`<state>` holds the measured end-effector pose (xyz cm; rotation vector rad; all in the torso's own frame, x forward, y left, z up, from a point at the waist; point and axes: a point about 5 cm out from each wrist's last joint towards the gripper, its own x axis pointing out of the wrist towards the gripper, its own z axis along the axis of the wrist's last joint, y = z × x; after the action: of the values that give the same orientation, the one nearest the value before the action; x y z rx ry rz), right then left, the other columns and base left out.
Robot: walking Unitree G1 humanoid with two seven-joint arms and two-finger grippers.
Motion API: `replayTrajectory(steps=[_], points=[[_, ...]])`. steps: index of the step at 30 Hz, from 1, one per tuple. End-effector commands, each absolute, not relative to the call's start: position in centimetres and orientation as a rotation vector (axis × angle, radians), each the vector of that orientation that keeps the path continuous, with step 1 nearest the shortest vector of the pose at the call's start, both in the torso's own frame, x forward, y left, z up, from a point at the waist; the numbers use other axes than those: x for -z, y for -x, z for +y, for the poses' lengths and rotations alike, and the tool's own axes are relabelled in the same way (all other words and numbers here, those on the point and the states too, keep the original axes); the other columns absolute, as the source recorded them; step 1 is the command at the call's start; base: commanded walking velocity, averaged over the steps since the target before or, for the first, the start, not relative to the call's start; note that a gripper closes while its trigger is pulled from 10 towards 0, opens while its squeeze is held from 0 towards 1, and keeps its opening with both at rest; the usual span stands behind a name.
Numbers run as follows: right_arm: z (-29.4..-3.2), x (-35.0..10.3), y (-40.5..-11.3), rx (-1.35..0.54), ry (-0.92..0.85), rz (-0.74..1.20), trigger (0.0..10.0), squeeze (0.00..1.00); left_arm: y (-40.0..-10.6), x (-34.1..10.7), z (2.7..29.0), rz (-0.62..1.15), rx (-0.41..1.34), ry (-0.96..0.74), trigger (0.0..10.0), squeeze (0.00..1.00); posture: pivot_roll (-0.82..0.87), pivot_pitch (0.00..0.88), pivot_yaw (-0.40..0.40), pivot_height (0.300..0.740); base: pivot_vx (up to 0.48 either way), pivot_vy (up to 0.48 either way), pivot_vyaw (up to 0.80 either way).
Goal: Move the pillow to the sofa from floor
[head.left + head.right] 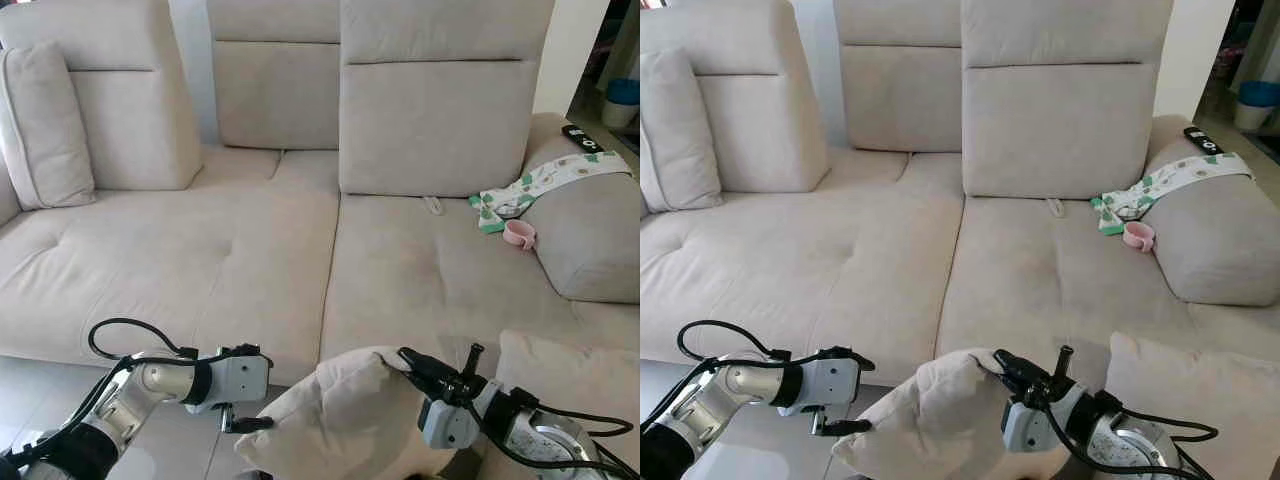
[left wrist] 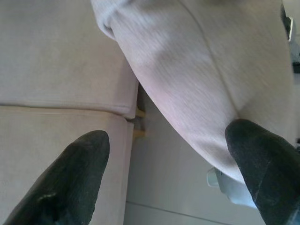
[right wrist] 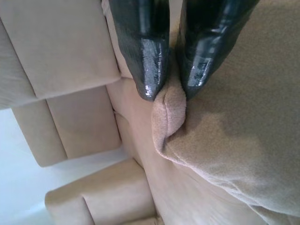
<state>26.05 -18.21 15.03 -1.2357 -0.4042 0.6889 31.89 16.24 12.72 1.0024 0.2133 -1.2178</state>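
A beige pillow (image 1: pixel 340 415) hangs low in front of the sofa's (image 1: pixel 200 250) front edge, just off the floor. My right gripper (image 1: pixel 405 362) is shut on its upper corner; in the right wrist view the two black fingertips (image 3: pixel 150 79) pinch the pillow's seam (image 3: pixel 169 105). My left gripper (image 1: pixel 260 392) is open beside the pillow's left edge. In the left wrist view the pillow (image 2: pixel 197 84) hangs just beyond the spread fingers (image 2: pixel 75 173), one of which lies against the fabric.
On the sofa, another beige pillow (image 1: pixel 45 125) leans at the far left. A patterned cloth (image 1: pixel 540 185), a pink cup (image 1: pixel 520 235) and a black remote (image 1: pixel 580 138) lie near the right armrest. A loose cushion (image 1: pixel 570 370) sits bottom right. Grey floor tiles (image 1: pixel 30 390) show at left.
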Motion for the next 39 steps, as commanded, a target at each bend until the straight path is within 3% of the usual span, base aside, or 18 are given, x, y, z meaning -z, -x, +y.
replayTrajectory(steps=[1,14,39], points=[[-18.1,-16.9,-26.2,-0.623,1.244,-0.496,0.0,0.00,-31.8,-12.4,16.9,0.252,1.224,-1.025,10.0,0.00,-0.04,0.040,0.091,0.570,0.000,0.000,0.00],[-17.7,-18.0,-26.2,-0.577,1.243,-0.522,0.0,0.00,-31.2,-12.0,18.6,0.364,1.273,-1.042,10.0,0.00,-0.05,0.032,0.093,0.570,0.000,0.000,0.00],[-16.1,-18.2,-26.7,-0.528,1.255,-0.545,0.0,0.00,-30.8,-11.5,16.0,0.373,1.308,-0.929,10.0,0.00,-0.05,0.026,0.099,0.570,0.000,0.000,0.00]])
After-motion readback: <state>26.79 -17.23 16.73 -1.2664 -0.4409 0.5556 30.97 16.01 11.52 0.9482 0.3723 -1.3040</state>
